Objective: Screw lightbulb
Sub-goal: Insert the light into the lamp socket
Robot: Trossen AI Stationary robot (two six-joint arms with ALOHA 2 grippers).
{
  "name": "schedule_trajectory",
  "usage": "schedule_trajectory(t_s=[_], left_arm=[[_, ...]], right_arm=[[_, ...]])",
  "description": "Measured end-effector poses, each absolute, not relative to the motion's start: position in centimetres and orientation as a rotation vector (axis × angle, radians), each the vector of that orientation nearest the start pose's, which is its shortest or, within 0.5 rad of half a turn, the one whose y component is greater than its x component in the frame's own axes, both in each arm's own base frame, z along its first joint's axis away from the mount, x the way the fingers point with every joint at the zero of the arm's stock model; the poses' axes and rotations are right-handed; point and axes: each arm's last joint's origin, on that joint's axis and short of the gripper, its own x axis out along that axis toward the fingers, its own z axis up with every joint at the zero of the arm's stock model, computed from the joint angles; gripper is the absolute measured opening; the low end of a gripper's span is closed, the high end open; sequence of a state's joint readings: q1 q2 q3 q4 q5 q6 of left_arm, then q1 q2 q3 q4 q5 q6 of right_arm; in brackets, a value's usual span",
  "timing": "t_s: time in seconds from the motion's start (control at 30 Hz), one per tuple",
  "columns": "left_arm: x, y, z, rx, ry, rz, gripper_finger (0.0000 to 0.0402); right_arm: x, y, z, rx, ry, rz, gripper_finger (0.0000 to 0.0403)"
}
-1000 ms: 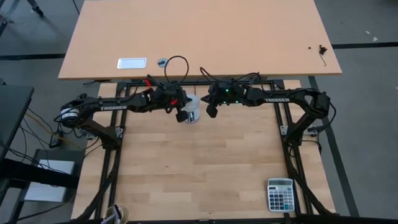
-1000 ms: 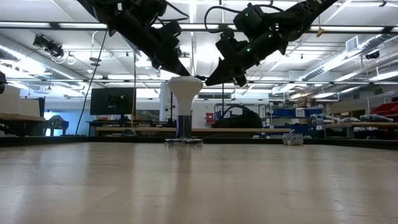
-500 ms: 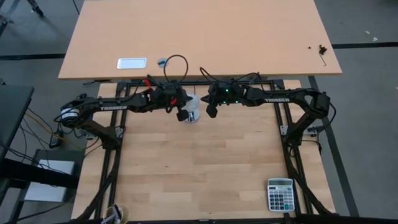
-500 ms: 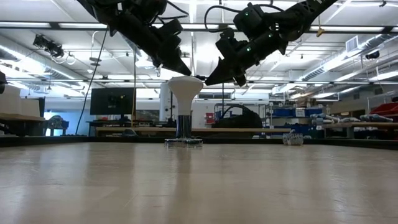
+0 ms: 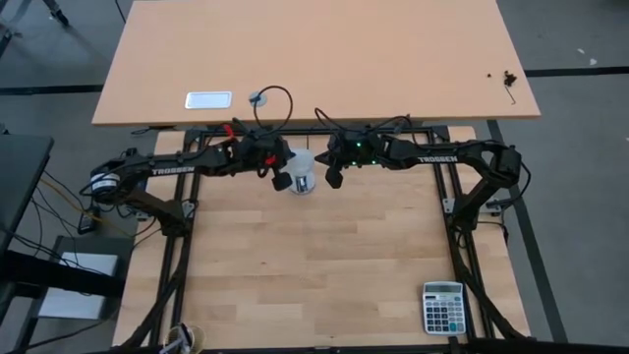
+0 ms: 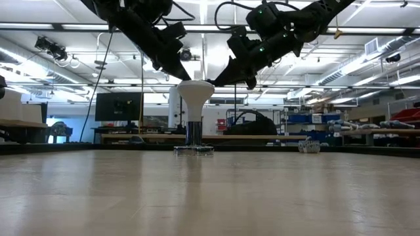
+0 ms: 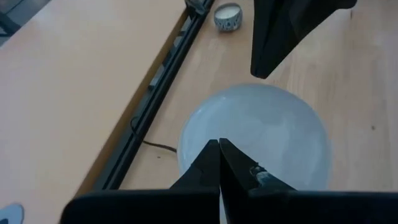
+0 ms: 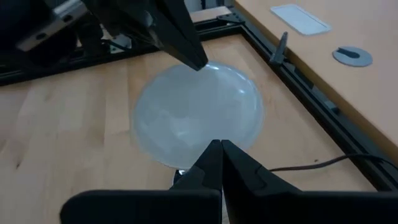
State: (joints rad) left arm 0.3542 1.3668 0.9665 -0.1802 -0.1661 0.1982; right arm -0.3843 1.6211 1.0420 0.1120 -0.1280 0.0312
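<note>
- The lightbulb [image 6: 195, 92] stands upright in its socket [image 6: 193, 148] at the far edge of the worktop [image 5: 324, 265].
- Left gripper [image 6: 184, 77] and right gripper [image 6: 223, 82] flank its head, fingers pinched together, holding nothing.
- Turning it well likely means opening one gripper around the head and keeping the bulb vertical.

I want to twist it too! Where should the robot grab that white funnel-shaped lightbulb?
Probably around the wide rounded head of the white funnel-shaped lightbulb, coming down from above. It stands upright in its base with the narrow neck below, so the head is the free part, and fingers on opposite sides of its round rim could turn it.
</note>
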Motion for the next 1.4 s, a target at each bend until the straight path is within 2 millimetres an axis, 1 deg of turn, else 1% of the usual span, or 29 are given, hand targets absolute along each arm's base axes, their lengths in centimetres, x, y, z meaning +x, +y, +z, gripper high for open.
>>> schedule_trajectory(t_s=[0.37,0.53,0.7,0.83,0.93,1.03,1.1,1.23,1.3,1.4], left_arm=[[27.5,11.2,26.7,0.115,0.639,0.465,0.0000],[27.5,11.1,26.6,0.109,0.646,0.467,0.0000],[27.4,11.1,26.6,0.106,0.651,0.469,0.0000],[27.4,11.1,26.6,0.105,0.652,0.469,0.0000],[27.4,11.2,26.6,0.103,0.650,0.469,0.0000],[27.4,11.2,26.6,0.102,0.650,0.470,0.0000],[27.4,11.2,26.6,0.101,0.650,0.470,0.0000],[27.4,11.2,26.5,0.099,0.656,0.470,0.0000],[27.4,11.2,26.5,0.099,0.655,0.470,0.0000],[27.4,11.2,26.5,0.099,0.655,0.470,0.0000]], right_arm=[[33.2,-13.1,24.0,0.163,0.450,-0.265,0.0009],[33.6,-13.3,23.2,0.165,0.459,-0.265,0.0009],[33.7,-13.3,23.3,0.162,0.446,-0.258,0.0009],[33.8,-13.1,23.3,0.189,0.437,-0.177,0.0009],[34.0,-12.5,23.4,0.202,0.431,-0.091,0.0009],[34.1,-12.1,23.5,0.202,0.428,-0.064,0.0009],[34.0,-12.4,23.8,0.182,0.414,-0.114,0.0009],[33.5,-13.7,24.2,0.151,0.403,-0.280,0.0009],[33.2,-14.2,24.2,0.153,0.407,-0.303,0.0009],[33.1,-14.6,24.2,0.168,0.402,-0.285,0.0009]])
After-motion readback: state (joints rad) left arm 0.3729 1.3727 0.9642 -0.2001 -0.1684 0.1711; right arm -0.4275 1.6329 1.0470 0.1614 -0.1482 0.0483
